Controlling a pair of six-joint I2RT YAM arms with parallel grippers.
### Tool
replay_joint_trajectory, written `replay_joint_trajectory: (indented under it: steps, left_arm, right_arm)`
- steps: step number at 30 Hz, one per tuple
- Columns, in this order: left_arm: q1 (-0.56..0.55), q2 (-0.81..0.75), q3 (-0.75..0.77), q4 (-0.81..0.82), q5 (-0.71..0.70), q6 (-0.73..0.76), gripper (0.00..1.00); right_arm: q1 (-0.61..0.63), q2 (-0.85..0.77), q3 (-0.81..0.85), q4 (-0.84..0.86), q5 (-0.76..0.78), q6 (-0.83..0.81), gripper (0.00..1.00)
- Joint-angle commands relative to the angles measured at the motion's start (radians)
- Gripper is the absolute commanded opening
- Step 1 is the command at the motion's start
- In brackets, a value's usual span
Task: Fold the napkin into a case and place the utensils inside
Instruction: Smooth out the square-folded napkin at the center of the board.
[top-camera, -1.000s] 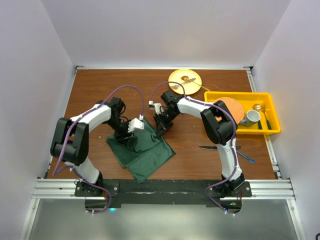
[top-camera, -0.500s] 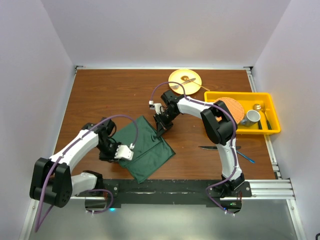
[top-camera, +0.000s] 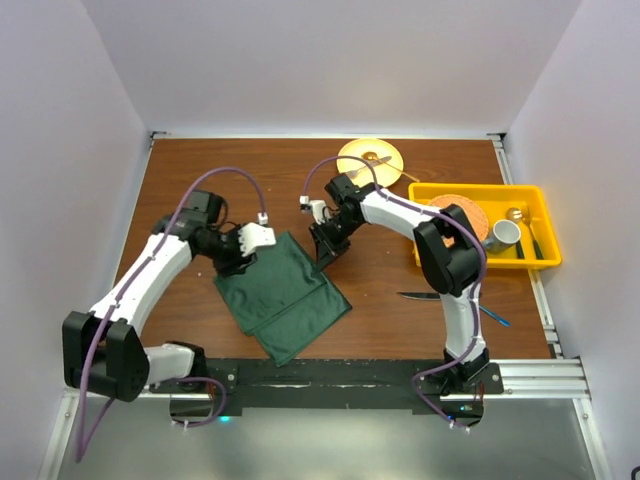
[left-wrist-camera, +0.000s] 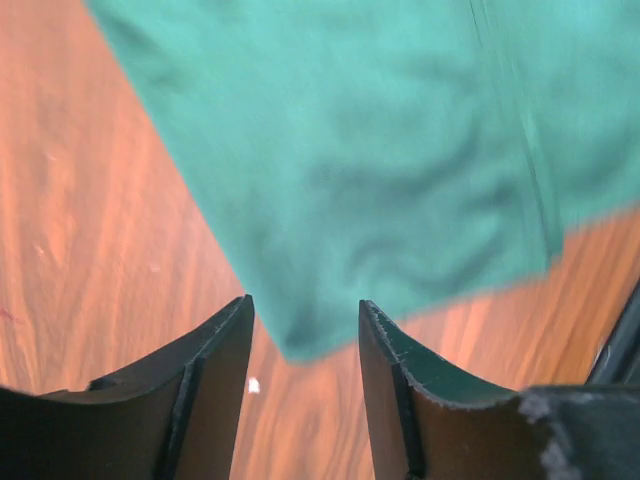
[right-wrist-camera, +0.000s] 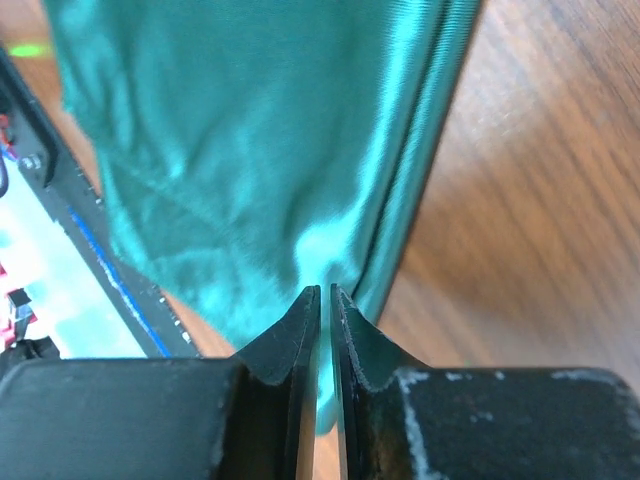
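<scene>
Two elbows-out arms (top-camera: 150, 270) (top-camera: 400, 212) over napkin (top-camera: 285, 295): left end effector (left-wrist-camera: 303, 310) apart, right end effector (right-wrist-camera: 325, 292) shut just above it.

Right gripper (right-wrist-camera: 325, 292) is closed above the napkin (right-wrist-camera: 230, 150) near its folded edge

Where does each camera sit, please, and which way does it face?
Top external: above and behind the robot, looking down on the table, left arm, right arm and napkin.
Left wrist: on the left arm, looking down past the open left pincer at a napkin corner.
Right wrist: on the right arm, looking past the right pincer, closed above the napkin's folded edge.
Shared: all three show the napkin on wood.
</scene>
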Motion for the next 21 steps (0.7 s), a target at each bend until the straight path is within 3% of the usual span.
replay_joint_trajectory:
  steps: [1, 6, 14, 19, 21]
  left_arm:
    - [-0.179, 0.018, -0.077, 0.254, -0.043, -0.355, 0.47]
    - [-0.216, 0.191, -0.108, 0.318, -0.143, -0.383, 0.36]
    - [-0.216, 0.406, -0.039, 0.449, -0.215, -0.385, 0.27]
    - [-0.202, 0.489, 0.034, 0.487, -0.295, -0.383, 0.27]
    - [-0.167, 0.473, 0.062, 0.469, -0.252, -0.379, 0.30]
  right_arm:
    - [-0.018, -0.122, -0.033, -0.040, 0.018, -0.023, 0.14]
    - [-0.048, -0.146, -0.151, -0.024, 0.016, -0.014, 0.13]
    - [-0.046, -0.159, -0.271, 0.009, -0.010, -0.026, 0.00]
    - [-0.052, -0.146, -0.239, -0.002, -0.008, -0.022, 0.00]
    - [-0.063, -0.166, -0.218, -0.008, -0.005, -0.017, 0.00]
